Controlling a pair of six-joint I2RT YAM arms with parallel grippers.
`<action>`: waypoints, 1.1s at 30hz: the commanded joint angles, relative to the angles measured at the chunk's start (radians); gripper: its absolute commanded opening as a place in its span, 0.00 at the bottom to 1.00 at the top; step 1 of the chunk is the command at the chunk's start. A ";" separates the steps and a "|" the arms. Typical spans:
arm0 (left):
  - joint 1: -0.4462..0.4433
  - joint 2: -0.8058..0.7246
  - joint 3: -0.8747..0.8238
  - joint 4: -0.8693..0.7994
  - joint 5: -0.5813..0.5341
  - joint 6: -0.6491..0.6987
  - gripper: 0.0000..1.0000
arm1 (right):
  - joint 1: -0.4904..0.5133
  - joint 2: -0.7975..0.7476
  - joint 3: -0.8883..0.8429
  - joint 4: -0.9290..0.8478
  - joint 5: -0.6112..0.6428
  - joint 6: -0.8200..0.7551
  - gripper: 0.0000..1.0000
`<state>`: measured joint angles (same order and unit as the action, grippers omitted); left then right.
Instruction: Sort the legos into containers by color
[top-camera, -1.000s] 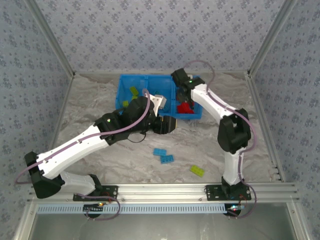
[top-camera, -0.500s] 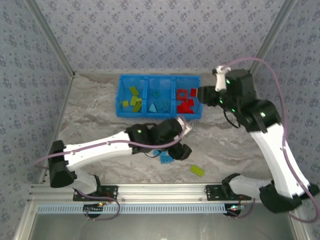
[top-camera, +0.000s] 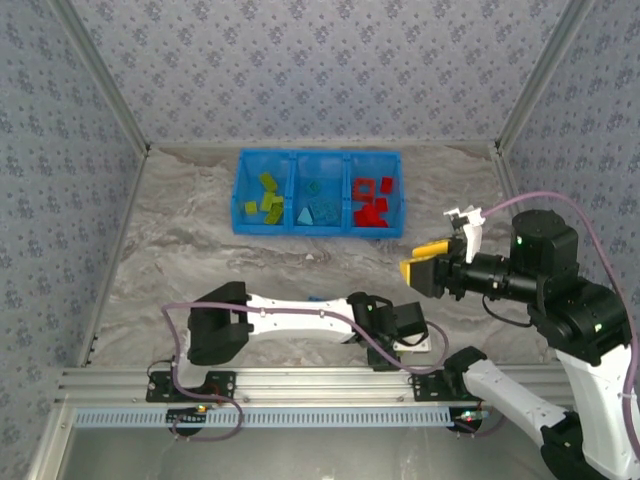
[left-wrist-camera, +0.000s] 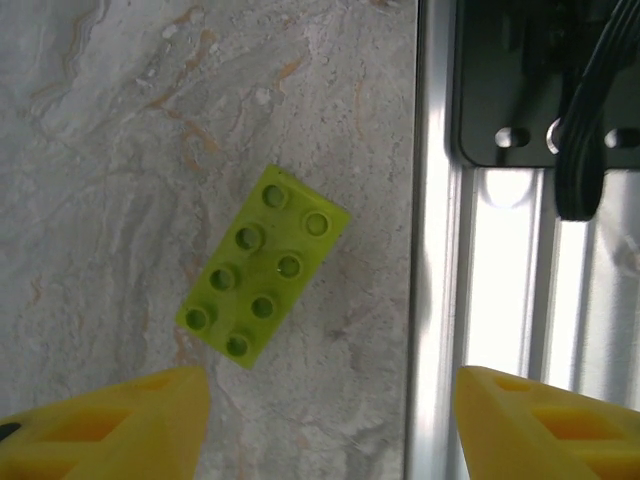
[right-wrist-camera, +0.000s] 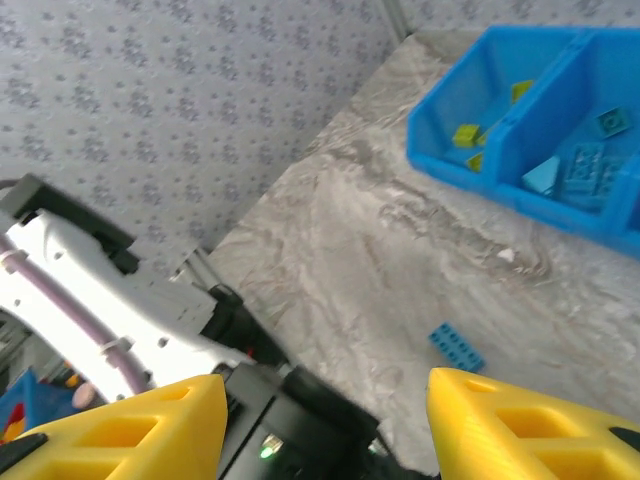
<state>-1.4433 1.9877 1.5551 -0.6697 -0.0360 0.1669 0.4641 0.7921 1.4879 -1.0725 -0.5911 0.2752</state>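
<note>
Both arms have left the far side of the table (top-camera: 200, 250) since a second ago: we see the left arm folded low along the near edge, and the right arm pulled back to the right, well apart from the bin (top-camera: 318, 229). Our left gripper (left-wrist-camera: 330, 395) hangs with its fingers spread wide over the lime brick (left-wrist-camera: 263, 262), which lies flat and studs up on the marbled surface, turned diagonally, just beside the aluminium rail (left-wrist-camera: 435, 250). Our right gripper (top-camera: 425, 270) also stands apart with nothing between its fingers. We judge the brick light, rigid and smooth-sided, so it should not deform, but it could skid or twist out of a skewed pinch. The best hold looks to be across its narrow width, pads on the two long side walls near the middle, which calls for turning the wrist to match the diagonal. One finger sits above the rail, so a straight descent could strike metal. Lime pieces already lie in the left compartment (top-camera: 263, 200), where this one belongs, and two light blue bricks wait on the table
</note>
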 joint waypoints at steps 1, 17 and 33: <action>0.030 0.036 0.028 0.034 -0.015 0.152 0.66 | -0.002 -0.022 -0.012 0.009 -0.100 0.048 0.58; 0.064 0.191 0.147 -0.030 0.043 0.279 0.66 | -0.002 -0.021 -0.096 0.048 -0.135 0.062 0.59; 0.094 0.214 0.126 0.026 0.071 0.179 0.27 | -0.004 0.001 -0.022 0.002 -0.095 0.056 0.57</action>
<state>-1.3701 2.2086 1.7061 -0.6834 0.0456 0.3851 0.4641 0.7891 1.4395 -1.0466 -0.6949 0.3328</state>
